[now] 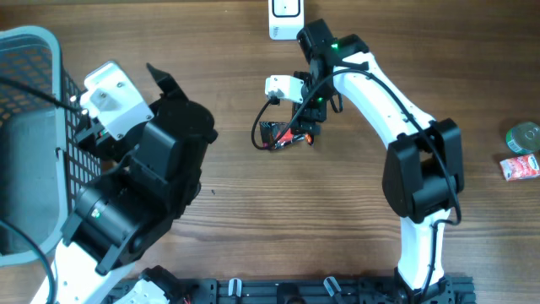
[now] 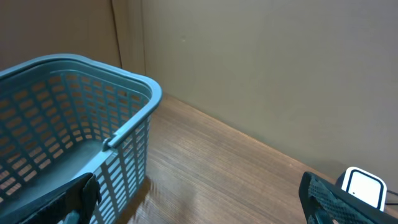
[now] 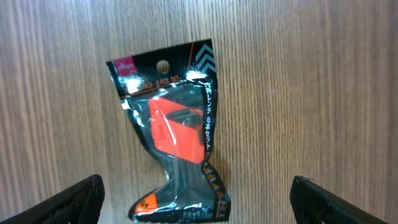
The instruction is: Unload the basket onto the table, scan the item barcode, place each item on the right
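Packet directly below wide-spread right end effector

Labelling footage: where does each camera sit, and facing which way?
Overhead: above the wooden table, looking down; left arm, right arm, blue plastic mesh basket, black-and-orange packet.
Left wrist: faces across the table toward basket and wall; open left tool.
Right wrist: faces straight down at the packet; open right tool.
Shared: packet, overhead and right wrist.

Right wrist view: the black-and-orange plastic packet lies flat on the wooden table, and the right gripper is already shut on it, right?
No: the right gripper is open, not touching the black-and-orange plastic packet, which does lie flat on the wooden table. The right wrist view shows it.
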Robot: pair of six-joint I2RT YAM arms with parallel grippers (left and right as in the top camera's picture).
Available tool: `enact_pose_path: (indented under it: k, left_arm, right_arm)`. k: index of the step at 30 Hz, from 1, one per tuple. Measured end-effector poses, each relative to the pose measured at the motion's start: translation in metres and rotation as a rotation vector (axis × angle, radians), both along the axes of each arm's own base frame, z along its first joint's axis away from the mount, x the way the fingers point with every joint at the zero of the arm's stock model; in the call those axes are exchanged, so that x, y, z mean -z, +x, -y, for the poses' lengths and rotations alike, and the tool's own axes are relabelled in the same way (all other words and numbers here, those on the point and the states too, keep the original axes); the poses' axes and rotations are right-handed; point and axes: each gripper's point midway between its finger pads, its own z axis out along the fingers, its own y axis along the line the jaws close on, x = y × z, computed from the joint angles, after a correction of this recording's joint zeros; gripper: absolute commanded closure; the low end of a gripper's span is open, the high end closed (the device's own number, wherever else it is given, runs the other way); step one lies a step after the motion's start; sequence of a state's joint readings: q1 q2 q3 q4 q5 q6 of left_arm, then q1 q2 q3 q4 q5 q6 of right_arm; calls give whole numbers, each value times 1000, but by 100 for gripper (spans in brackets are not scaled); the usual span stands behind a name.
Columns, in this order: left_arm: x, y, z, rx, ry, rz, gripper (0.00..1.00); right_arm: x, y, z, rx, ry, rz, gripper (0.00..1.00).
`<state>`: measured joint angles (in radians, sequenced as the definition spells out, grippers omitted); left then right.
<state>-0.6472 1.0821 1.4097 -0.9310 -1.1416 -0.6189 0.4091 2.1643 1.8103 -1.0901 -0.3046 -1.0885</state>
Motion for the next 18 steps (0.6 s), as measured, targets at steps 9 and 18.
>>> enact_pose_path:
  k: [9, 18]
  left_arm:
    - [-4, -5, -6, -18, 7, 12, 0]
    - [-6, -8, -11, -49, 30, 17, 0]
  right_arm:
    - [32, 5, 0, -32, -24, -17, 5]
    - [53, 0, 3, -33, -47, -66, 4]
